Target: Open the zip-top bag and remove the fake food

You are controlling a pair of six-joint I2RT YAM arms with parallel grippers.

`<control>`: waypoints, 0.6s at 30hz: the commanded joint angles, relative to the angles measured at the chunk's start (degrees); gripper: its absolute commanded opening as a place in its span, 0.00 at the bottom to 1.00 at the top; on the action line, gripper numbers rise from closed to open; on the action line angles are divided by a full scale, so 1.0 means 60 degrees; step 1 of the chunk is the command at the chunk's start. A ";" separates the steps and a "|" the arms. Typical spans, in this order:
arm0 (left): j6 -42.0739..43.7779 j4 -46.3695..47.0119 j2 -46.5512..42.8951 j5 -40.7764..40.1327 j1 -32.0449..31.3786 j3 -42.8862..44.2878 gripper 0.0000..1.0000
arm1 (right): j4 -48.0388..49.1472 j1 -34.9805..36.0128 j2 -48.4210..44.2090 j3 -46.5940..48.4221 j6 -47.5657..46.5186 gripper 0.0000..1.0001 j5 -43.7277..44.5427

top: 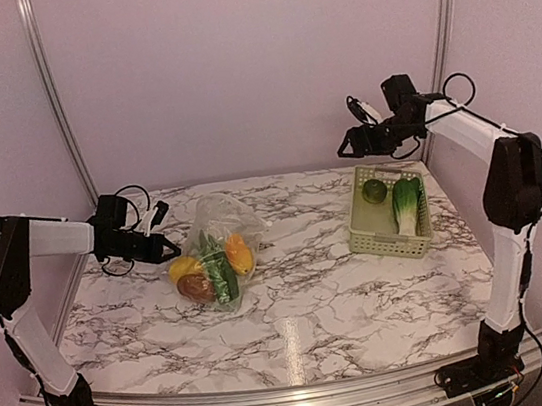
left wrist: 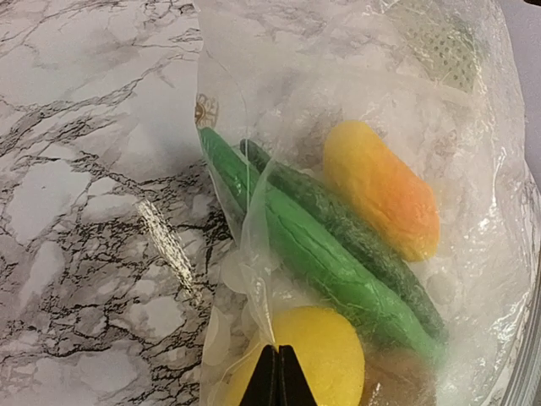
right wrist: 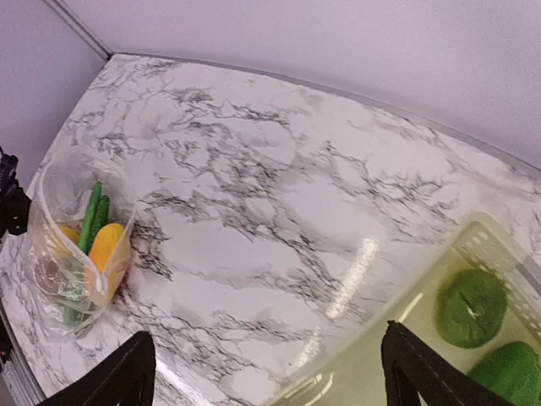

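The zip-top bag point(top: 217, 233) lies left of centre on the marble table, clear and crinkly, with the fake food inside: a yellow piece point(top: 183, 268), a brown piece point(top: 196, 288), long green pieces point(top: 220, 271) and an orange piece point(top: 239, 254). My left gripper point(top: 166, 246) is at the bag's left edge, shut on a fold of the bag film point(left wrist: 254, 254); in the left wrist view its tips point(left wrist: 278, 351) pinch the plastic just before the yellow piece point(left wrist: 321, 355). My right gripper point(top: 346, 145) is open and empty, held high above the far end of the basket.
A pale green slotted basket point(top: 390, 239) stands at the right, holding a round green piece point(top: 374, 189) and a leafy green-and-white vegetable point(top: 409, 204). The basket also shows in the right wrist view point(right wrist: 397, 338). Metal frame posts rise at both back corners.
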 commanded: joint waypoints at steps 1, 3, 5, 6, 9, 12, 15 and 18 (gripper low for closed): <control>0.0417 -0.0635 0.0162 -0.0184 -0.0173 0.0200 0.00 | 0.1338 0.1852 0.1035 0.0835 0.1023 0.87 -0.2136; 0.0443 -0.0639 0.0162 -0.0248 -0.0215 0.0213 0.00 | 0.1817 0.2462 0.1595 0.1379 0.1481 0.85 -0.2777; 0.0459 -0.0663 0.0197 -0.0249 -0.0237 0.0260 0.00 | 0.1982 0.3001 0.2211 0.2128 0.1773 0.84 -0.3300; 0.0473 -0.0698 0.0214 -0.0263 -0.0258 0.0283 0.00 | 0.1999 0.3212 0.2517 0.2436 0.1867 0.82 -0.3496; 0.0500 -0.0712 0.0204 -0.0289 -0.0293 0.0344 0.00 | 0.2062 0.3692 0.3204 0.3052 0.2010 0.78 -0.3800; 0.0488 -0.0665 0.0174 -0.0285 -0.0310 0.0386 0.00 | 0.2617 0.3919 0.3494 0.2815 0.2323 0.74 -0.4136; 0.0449 -0.0588 0.0184 -0.0244 -0.0323 0.0452 0.00 | 0.3177 0.4056 0.3659 0.2359 0.2397 0.74 -0.4390; 0.0358 -0.0540 0.0244 -0.0193 -0.0326 0.0566 0.00 | 0.3459 0.4128 0.3873 0.2196 0.2503 0.71 -0.4780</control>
